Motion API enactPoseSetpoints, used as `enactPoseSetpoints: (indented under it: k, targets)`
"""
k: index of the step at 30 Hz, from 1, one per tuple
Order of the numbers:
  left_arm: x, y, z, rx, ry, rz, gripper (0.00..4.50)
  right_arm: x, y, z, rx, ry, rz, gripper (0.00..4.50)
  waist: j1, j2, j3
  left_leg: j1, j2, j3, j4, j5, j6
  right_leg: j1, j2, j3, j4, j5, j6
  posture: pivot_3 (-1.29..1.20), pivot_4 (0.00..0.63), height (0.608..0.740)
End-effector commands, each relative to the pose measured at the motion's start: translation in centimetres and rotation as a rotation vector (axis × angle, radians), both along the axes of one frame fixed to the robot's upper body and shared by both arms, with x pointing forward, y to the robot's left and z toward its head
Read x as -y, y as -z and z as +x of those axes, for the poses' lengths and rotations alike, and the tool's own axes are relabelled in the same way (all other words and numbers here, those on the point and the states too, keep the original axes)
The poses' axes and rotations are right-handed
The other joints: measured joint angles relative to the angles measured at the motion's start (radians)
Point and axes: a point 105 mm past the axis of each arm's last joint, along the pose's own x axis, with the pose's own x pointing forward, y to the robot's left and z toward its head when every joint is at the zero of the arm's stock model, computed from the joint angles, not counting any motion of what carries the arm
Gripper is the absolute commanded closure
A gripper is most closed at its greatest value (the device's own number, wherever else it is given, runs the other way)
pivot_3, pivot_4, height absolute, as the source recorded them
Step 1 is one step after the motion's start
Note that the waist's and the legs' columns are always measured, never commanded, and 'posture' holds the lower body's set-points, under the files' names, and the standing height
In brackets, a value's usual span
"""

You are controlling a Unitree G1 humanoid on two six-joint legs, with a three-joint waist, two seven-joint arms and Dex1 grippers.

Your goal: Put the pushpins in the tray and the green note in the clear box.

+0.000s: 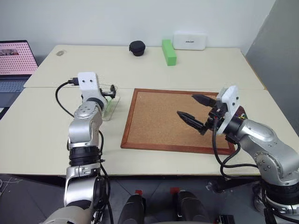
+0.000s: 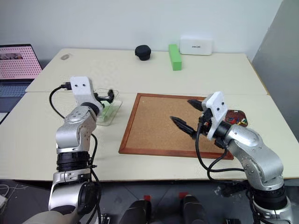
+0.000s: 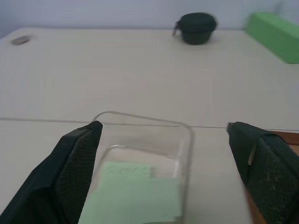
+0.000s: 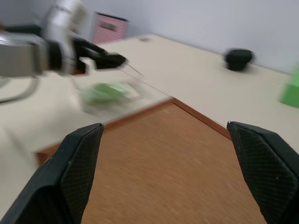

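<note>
Left gripper [image 3: 161, 140] over green note [image 3: 133, 196]

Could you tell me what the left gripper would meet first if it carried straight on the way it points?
Probably nothing soon: the left gripper, fingers open above the clear plastic box, faces bare tabletop; the round black case sits farther off, slightly aside.

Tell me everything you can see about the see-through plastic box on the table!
The clear box is a shallow see-through plastic container with rounded corners and thin walls. It sits flat on the pale table, just to the left of the cork board. The pale green note lies flat inside it. The left claw hangs wide open just over the box, one black finger to each side. The pictures do not show whether it touches the box.
</note>
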Motion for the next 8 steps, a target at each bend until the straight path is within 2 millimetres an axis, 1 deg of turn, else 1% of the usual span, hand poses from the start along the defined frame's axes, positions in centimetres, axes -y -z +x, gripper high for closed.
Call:
enactPoseSetpoints:
  k: [1, 3, 6, 8]
  targets:
    - [3.7, -0.1, -1.5, 0.059, 0.179, -0.013, 0.02, 1.4, -0.1, 0.9, 0.077, 0.210, 0.005, 0.00, 0.000, 0.000, 0.000, 0.000, 0.000, 0.000, 0.000, 0.000, 0.000, 0.000, 0.000, 0.000, 0.000, 0.000, 0.000, 0.00, 0.150, 0.740]
    - [4.4, 0.3, -2.1, 0.072, 0.207, 0.001, 0.02, 1.3, 0.4, 1.0, 0.078, 0.258, 0.006, 0.00, -0.005, 0.000, 0.000, 0.000, 0.001, 0.000, 0.000, 0.000, 0.000, -0.001, 0.000, 0.001, 0.001, 0.000, 0.000, 0.00, 0.150, 0.740]
    - [4.7, 2.5, -3.1, 0.027, 0.192, -0.024, 0.02, 0.1, 2.6, 0.7, 0.047, 0.337, 0.026, 0.00, -0.008, 0.000, 0.000, 0.002, 0.002, 0.001, 0.000, 0.000, 0.000, -0.001, 0.002, 0.002, 0.002, 0.000, 0.000, 0.00, 0.150, 0.740]
    - [5.1, 3.1, -3.6, 0.022, 0.212, -0.016, 0.02, 0.1, 3.4, 0.6, 0.024, 0.378, 0.041, 0.00, -0.008, 0.001, 0.000, 0.002, 0.003, 0.001, -0.001, 0.000, 0.000, -0.001, 0.003, 0.002, 0.003, -0.001, -0.001, 0.00, 0.150, 0.740]
